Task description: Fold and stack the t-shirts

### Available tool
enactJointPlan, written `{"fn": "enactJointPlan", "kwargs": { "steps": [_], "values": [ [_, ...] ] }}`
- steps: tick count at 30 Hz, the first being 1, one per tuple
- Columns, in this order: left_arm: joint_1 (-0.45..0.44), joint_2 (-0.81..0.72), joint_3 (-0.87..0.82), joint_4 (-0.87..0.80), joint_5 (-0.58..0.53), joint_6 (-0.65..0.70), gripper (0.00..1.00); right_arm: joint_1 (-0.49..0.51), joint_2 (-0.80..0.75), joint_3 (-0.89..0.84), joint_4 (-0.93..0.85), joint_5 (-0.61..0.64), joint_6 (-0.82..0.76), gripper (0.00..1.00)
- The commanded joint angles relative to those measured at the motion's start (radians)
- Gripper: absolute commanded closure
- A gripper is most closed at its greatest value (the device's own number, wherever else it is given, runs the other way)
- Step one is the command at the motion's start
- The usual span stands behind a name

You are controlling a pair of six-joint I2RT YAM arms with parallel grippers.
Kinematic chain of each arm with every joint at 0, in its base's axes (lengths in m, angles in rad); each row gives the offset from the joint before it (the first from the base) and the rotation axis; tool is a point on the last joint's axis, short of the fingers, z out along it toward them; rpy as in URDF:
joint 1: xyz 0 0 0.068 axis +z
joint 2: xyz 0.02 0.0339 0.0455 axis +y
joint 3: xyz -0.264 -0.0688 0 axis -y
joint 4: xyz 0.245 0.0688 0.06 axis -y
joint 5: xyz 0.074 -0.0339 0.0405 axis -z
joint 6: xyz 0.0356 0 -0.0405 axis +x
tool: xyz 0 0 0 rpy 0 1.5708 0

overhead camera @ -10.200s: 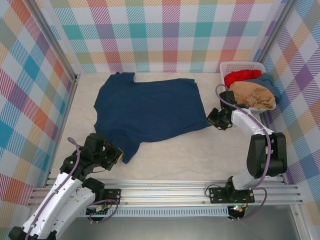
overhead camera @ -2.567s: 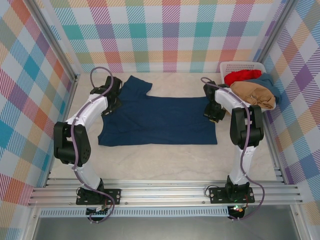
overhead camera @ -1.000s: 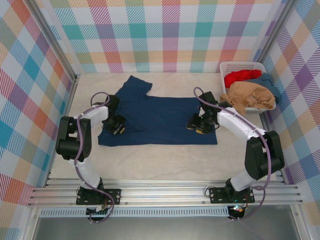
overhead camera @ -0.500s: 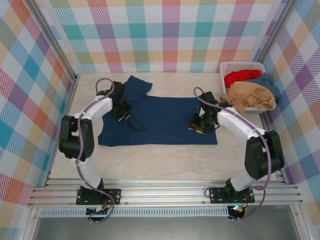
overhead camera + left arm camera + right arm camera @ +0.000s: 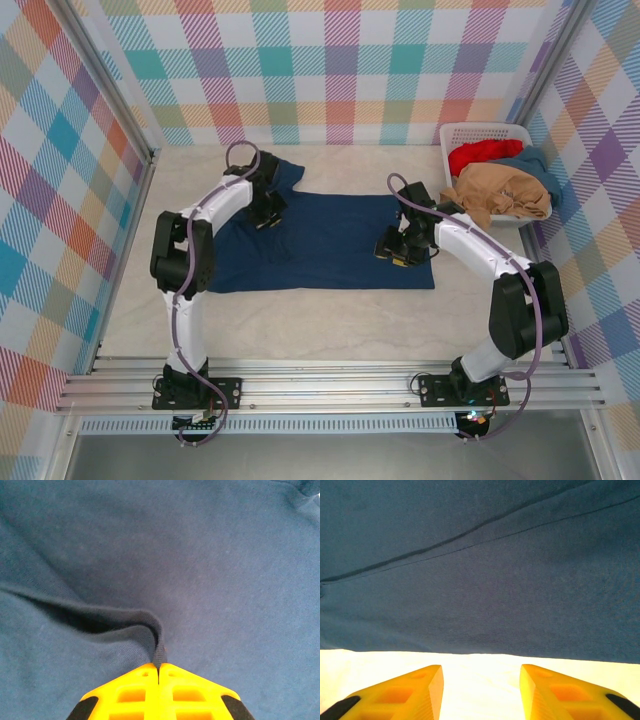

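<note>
Navy t-shirt [image 5: 320, 250] lies half-folded on the surface [image 5: 330, 330], nearer its far edge. Left claw [image 5: 159, 667] pinches a ridge of it by the sleeve, likely to fold inward. The right claw [image 5: 480, 672] gapes at its hem, probably ready to grab.

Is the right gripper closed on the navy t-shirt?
No; the right gripper is open over bare table at the edge of the navy t-shirt.

T-shirt [image 5: 320, 245] flat on table [image 5: 330, 320] centre; basket [image 5: 480, 128] in back-right corner, other t-shirts [image 5: 505, 190] piled inside.
</note>
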Motion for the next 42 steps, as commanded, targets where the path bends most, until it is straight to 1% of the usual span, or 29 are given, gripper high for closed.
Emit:
{"fn": "enactJointPlan", "kwargs": {
  "steps": [1,12,15,16,18,21,22,23,25,28,31,33,36,38,40,42],
  "values": [
    [-0.018,0.032,0.051,-0.028,-0.021,0.061,1.0,0.002,0.011,0.011,-0.02,-0.005,0.012,0.56],
    [-0.053,0.136,0.162,-0.052,-0.014,0.162,1.0,0.002,0.017,0.013,-0.024,-0.018,0.014,0.56],
    [-0.066,0.153,0.188,-0.055,0.002,0.209,0.91,0.001,0.017,0.013,-0.025,-0.019,0.014,0.56],
    [-0.071,0.149,0.19,-0.049,0.006,0.219,0.86,0.002,0.015,0.012,-0.025,-0.019,0.014,0.56],
    [-0.077,0.135,0.202,-0.054,-0.014,0.224,0.72,0.002,0.013,0.009,-0.026,-0.019,0.014,0.55],
    [-0.082,0.067,0.205,-0.089,-0.126,0.196,0.51,0.002,0.006,-0.002,-0.028,-0.004,0.014,0.55],
    [-0.081,0.039,0.192,-0.093,-0.162,0.182,0.47,0.001,0.004,-0.006,-0.024,0.002,0.014,0.55],
    [-0.076,0.006,0.176,-0.1,-0.184,0.168,0.46,-0.003,-0.002,-0.012,-0.022,0.008,0.017,0.55],
    [-0.059,-0.054,0.134,-0.114,-0.199,0.133,0.46,-0.027,-0.021,-0.034,-0.022,0.037,0.039,0.56],
    [-0.005,-0.178,-0.02,-0.128,-0.192,0.054,0.5,-0.11,-0.091,-0.111,0.006,0.068,0.103,0.57],
    [0.092,-0.339,-0.244,-0.1,-0.126,-0.006,0.53,-0.198,-0.154,-0.181,0.026,0.084,0.152,0.59],
    [0.167,-0.428,-0.388,-0.082,-0.078,-0.022,0.55,-0.249,-0.165,-0.219,0.038,0.064,0.18,0.6],
    [0.255,-0.495,-0.526,-0.084,-0.039,-0.028,0.56,-0.283,-0.147,-0.263,0.063,0.035,0.212,0.61],
    [0.298,-0.523,-0.599,-0.07,-0.004,-0.046,0.57,-0.292,-0.126,-0.287,0.089,0.012,0.229,0.61],
    [0.32,-0.547,-0.654,-0.037,0.013,-0.063,0.6,-0.293,-0.107,-0.302,0.112,-0.002,0.246,0.6],
    [0.323,-0.555,-0.684,-0.004,0.023,-0.078,0.62,-0.294,-0.09,-0.31,0.131,-0.005,0.254,0.62]
  ]
}}
